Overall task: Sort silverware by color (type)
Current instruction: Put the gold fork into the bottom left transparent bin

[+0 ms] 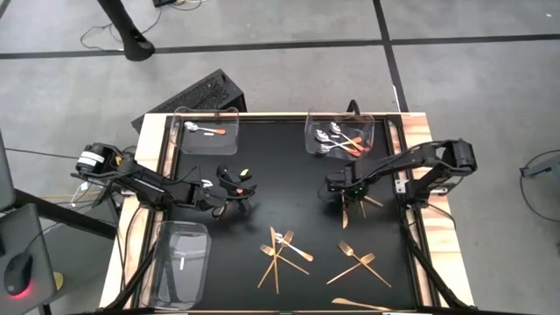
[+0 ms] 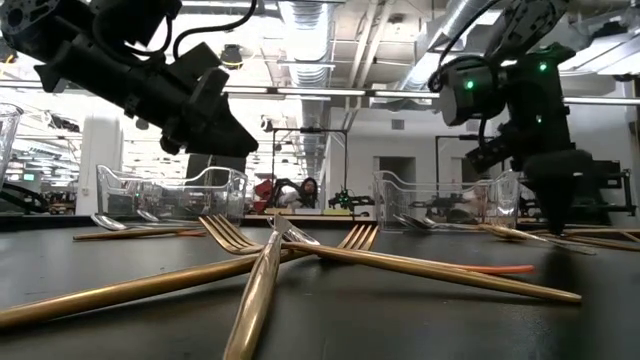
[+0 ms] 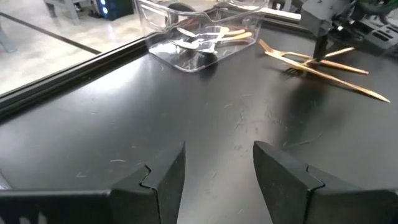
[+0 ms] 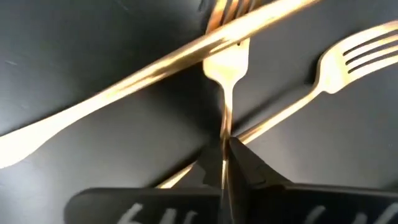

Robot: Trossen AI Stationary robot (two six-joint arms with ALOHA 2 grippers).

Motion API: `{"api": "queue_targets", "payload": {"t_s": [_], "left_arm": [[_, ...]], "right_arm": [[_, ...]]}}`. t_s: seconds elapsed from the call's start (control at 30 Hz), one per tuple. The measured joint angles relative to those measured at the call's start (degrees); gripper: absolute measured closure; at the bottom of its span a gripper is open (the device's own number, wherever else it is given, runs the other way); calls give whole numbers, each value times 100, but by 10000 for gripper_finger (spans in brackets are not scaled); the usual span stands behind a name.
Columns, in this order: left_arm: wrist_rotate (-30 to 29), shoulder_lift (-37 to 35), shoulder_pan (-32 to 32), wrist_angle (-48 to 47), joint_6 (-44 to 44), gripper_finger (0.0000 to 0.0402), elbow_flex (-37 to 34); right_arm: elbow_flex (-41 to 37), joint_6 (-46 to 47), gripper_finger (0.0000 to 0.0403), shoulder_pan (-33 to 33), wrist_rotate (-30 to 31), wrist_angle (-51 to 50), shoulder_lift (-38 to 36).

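My right gripper (image 1: pixel 347 194) points down at the table's right middle, shut on a gold fork (image 4: pixel 226 68) in a small pile. A gold knife (image 4: pixel 143 74) lies across that fork's head, and a second gold fork (image 4: pixel 339 65) lies beside it. My left gripper (image 3: pixel 217 174) hangs open above bare black table at the left middle (image 1: pixel 242 186), with nothing between its fingers. Two more heaps of gold silverware (image 1: pixel 282 251) (image 1: pixel 359 261) lie toward the near edge. Orange-handled spoons lie in the far right tray (image 1: pixel 339 133), and one in the far left tray (image 1: pixel 207 129). My right gripper pinches the fork's thin handle (image 4: pixel 225 134) just behind the neck, between its two fingers. The fingers (image 4: pixel 245 165) come from above, pointing down, one on each side of the handle. The fork lies low in the pile, its head under the gold knife.
A clear tray (image 1: pixel 179 261) stands at the near left corner. A single gold knife (image 1: pixel 359 304) lies at the near edge. The black mat between the two arms is bare. A dark box (image 1: pixel 197 94) sits beyond the far left edge.
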Motion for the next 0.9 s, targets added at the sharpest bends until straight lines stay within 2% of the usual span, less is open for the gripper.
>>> {"api": "queue_targets", "payload": {"t_s": [0.13, 0.27, 0.5, 0.73, 0.9], "left_arm": [[7, 0, -18, 14, -38, 230, 0], [-31, 0, -18, 62, -91, 230, 0], [-4, 0, -18, 628, 69, 230, 0], [103, 0, -27, 764, 156, 230, 0], [100, 0, -134, 744, 174, 230, 0]], "right_arm": [[75, 526, 392, 142, 140, -722, -359], [328, 1534, 397, 365, 873, -1360, -675], [675, 1885, 395, 1018, 1789, -1311, -820], [511, 1570, 339, 1118, 1511, -1360, -722], [90, 1193, 293, 982, 1265, -1241, -676]]}}
